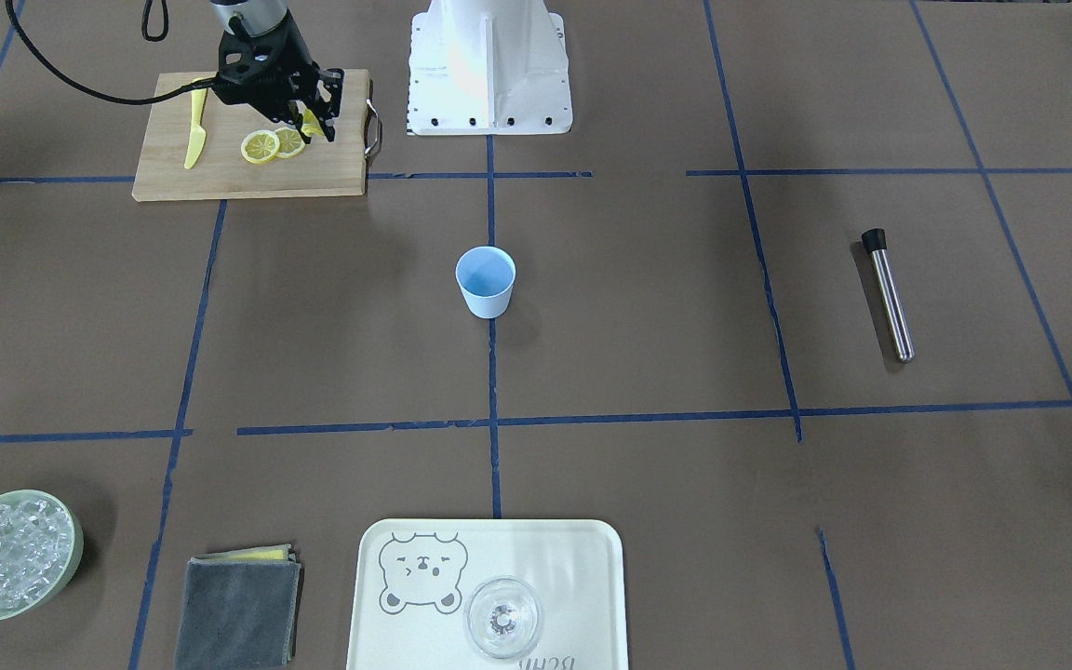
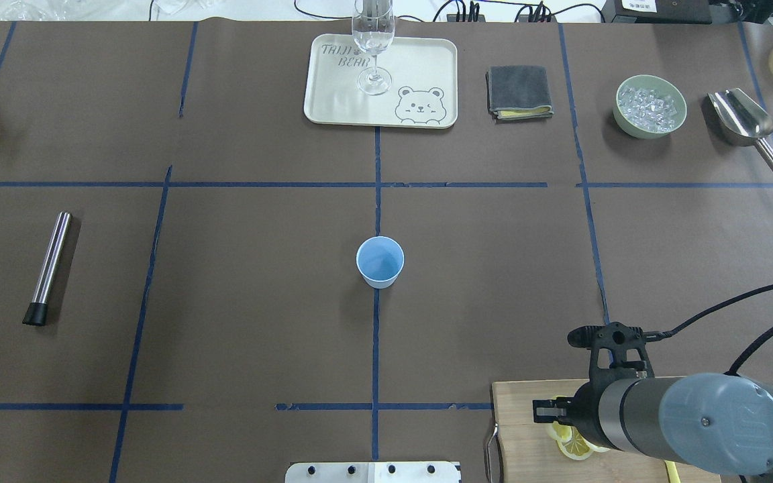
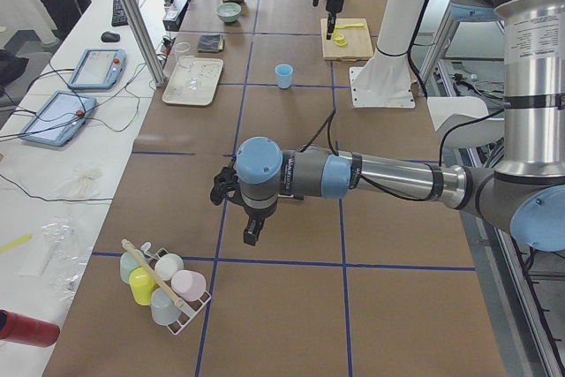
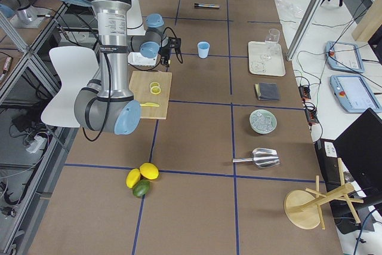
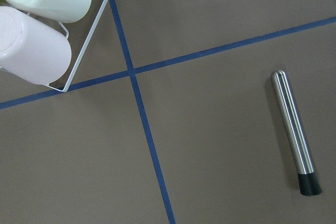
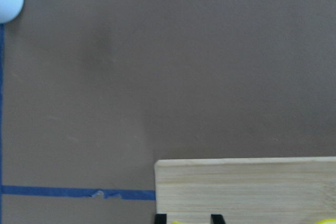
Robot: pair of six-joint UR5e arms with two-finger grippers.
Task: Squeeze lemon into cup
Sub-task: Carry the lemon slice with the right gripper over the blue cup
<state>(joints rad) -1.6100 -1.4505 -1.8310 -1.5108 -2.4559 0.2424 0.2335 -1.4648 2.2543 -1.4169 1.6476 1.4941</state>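
Currently the fingers [image 1: 328, 128] of the right gripper [image 1: 312, 130] straddle the lemon [image 1: 313, 124]; clamped or not, cannot tell. The cup [image 1: 486, 279] stands well apart, toward the desk [image 1: 648, 307] centre.

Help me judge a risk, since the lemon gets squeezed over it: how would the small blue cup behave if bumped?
The cup looks empty and plastic, so it is probably light and would slide at a nudge. It tapers to a narrower base, so a knock near the rim could tip it. On its side, it would likely roll in a curve.
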